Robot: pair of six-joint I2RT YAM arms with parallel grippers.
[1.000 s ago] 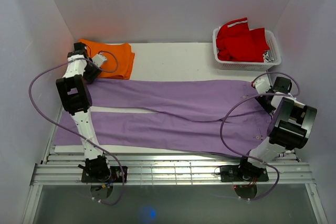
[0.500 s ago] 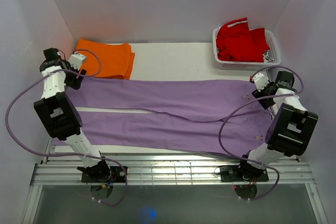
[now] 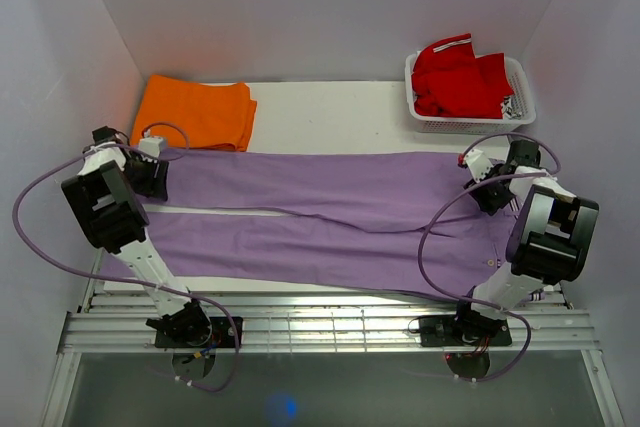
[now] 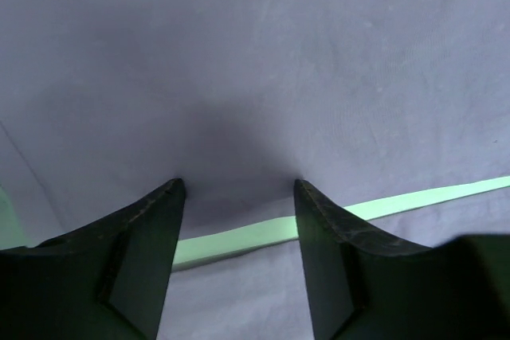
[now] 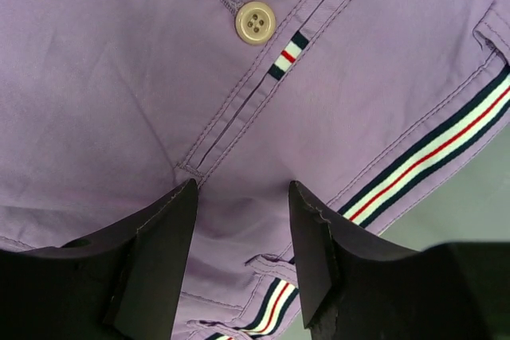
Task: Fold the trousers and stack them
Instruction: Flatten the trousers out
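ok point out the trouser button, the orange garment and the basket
button (image 5: 255, 23), right wrist view, its centre
orange garment (image 3: 195, 112), top view, middle of the fold
basket (image 3: 470, 126), top view, front wall

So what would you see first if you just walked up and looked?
The big purple trousers jump out, spread flat across the table from side to side. The left tool sits low over the leg ends and the right tool over the waistband near a button, both with fingers apart. Behind them lie a folded orange garment at far left and a red garment in a white basket at far right.
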